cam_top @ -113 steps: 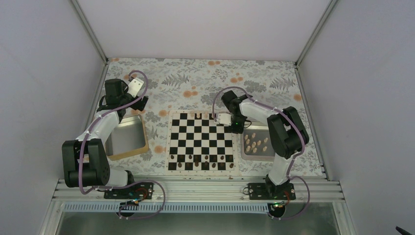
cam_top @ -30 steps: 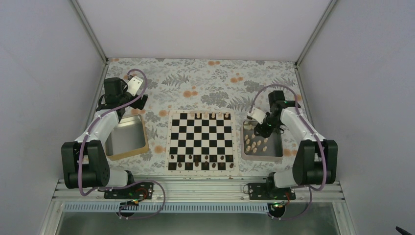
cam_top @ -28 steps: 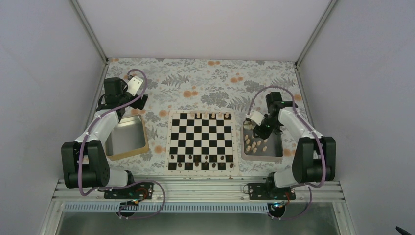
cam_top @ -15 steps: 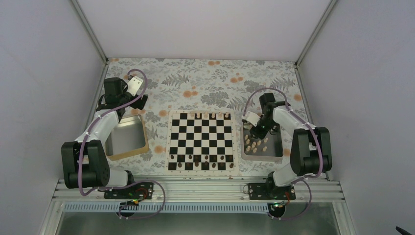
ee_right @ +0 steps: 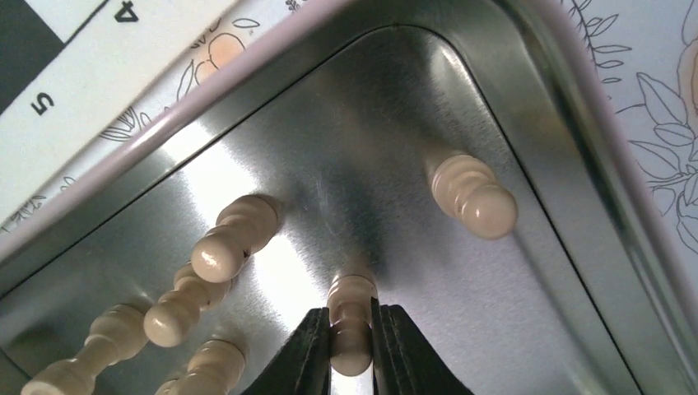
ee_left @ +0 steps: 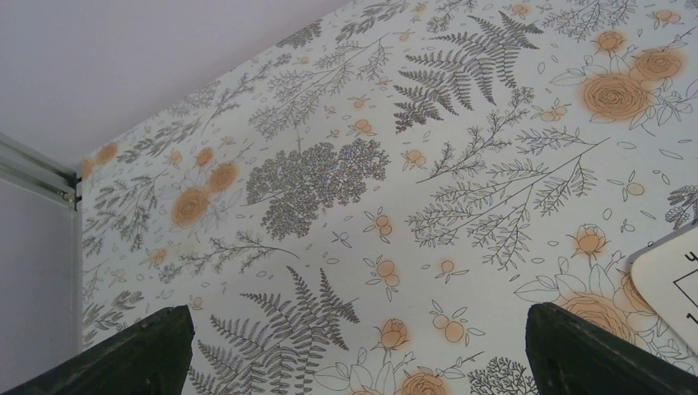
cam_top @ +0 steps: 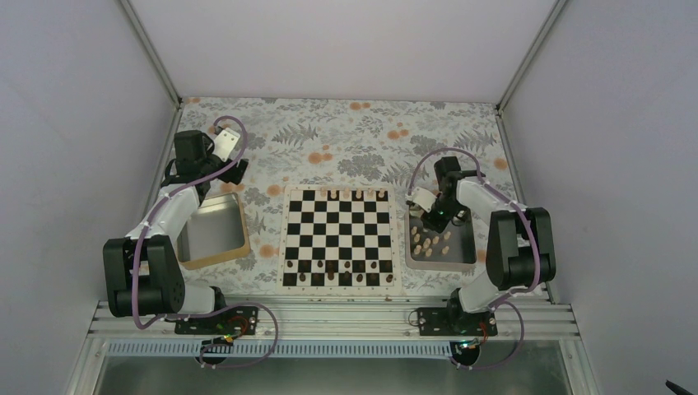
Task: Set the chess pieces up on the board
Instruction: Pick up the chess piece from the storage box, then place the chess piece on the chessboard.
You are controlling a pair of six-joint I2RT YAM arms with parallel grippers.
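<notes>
- Left gripper (ee_left: 358,362): jaws wide apart, nothing between them, above the floral cloth (ee_left: 329,181) beyond the left tray (cam_top: 244,222).
- Board (cam_top: 337,239): centre of the table. Pale chess pieces (cam_top: 352,195) stand along its far row, dark chessmen (cam_top: 337,271) on its near rows.
- Right tray (cam_top: 440,264): just right of the board, with more pale pieces lying loose inside.
- Right gripper (ee_right: 352,346): down in that tray's far corner, fingers clamped on one pale piece (ee_right: 351,300).

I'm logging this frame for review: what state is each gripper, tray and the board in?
Right gripper: shut on a pale piece.
Pale piece: pinched between the fingers, inside the right tray.
Right tray: holds loose pale pieces.
Left gripper: open, holding nothing.
Board: partly set, pale row far side, dark pieces near side.
</notes>
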